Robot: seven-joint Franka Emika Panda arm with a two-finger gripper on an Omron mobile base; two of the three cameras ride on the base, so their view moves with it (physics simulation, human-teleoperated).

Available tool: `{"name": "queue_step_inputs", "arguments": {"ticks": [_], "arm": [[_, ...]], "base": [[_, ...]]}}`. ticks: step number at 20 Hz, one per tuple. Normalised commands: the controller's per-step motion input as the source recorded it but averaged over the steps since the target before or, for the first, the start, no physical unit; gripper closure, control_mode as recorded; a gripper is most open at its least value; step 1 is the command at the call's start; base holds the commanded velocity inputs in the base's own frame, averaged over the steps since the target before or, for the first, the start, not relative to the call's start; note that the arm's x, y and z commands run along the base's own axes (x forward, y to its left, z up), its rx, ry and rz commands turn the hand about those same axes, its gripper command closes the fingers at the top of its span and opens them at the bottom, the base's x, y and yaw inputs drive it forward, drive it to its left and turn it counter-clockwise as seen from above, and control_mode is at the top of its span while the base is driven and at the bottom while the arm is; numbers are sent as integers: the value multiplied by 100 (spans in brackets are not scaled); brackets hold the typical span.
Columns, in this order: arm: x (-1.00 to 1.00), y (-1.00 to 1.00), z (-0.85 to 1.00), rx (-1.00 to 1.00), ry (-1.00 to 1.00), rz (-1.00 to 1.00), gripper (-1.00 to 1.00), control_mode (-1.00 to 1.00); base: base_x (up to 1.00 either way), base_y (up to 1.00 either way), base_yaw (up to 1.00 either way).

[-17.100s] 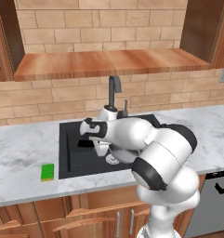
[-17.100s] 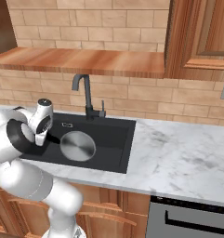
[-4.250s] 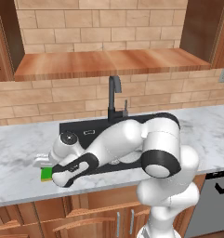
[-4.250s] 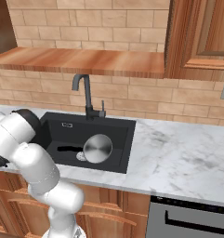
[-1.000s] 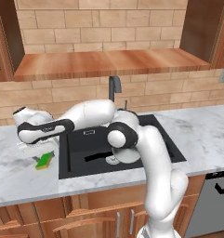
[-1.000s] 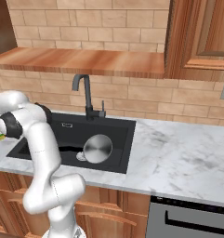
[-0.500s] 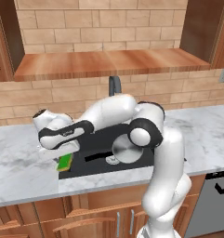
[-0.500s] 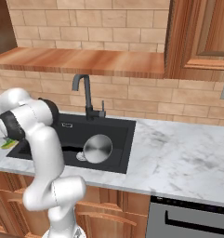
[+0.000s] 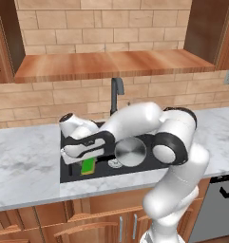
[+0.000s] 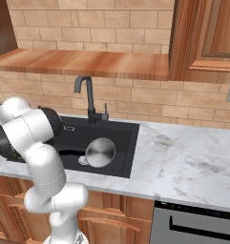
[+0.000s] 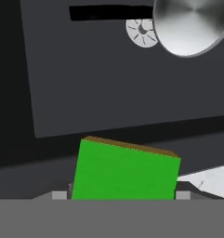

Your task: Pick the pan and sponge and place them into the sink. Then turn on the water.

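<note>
The marble counter runs across the width of the scene below a brick wall and a wooden shelf. Set into the counter is the black sink, with the dark faucet standing at its rear edge, spout arched toward the basin. The robot arm reaches from the right across the sink to its left end. The pan is tipped up inside the sink, silver face toward the camera, right of centre in the left base view; in the hand view its black handle extends away from the bowl along the basin floor. The round silver drain sits just beside the pan's rim, partly covered by it. The gripper hangs over the left part of the basin, closed on the sponge, which is held between the fingers above the sink floor, green face toward the hand camera and a thin brownish edge along its upper side in that view.
</note>
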Motion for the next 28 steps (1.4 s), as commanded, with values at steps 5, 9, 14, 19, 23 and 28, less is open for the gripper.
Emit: {"name": "queue_step_inputs", "arguments": {"ticks": [5,9,14,19,23,28], "arm": [[6,-65,-2,0,0,0,100,-100],[26,-58,-12,1,0,0,100,-100],[41,-52,-14,1,0,0,100,-100],[58,-39,-12,0,0,0,100,-100],[70,-27,-13,1,0,0,100,-100],[70,-15,-37,0,2,0,100,-100]], "base": [[0,0,0],[0,0,0],[0,0,0],[0,0,0],[0,0,0],[0,0,0]]}}
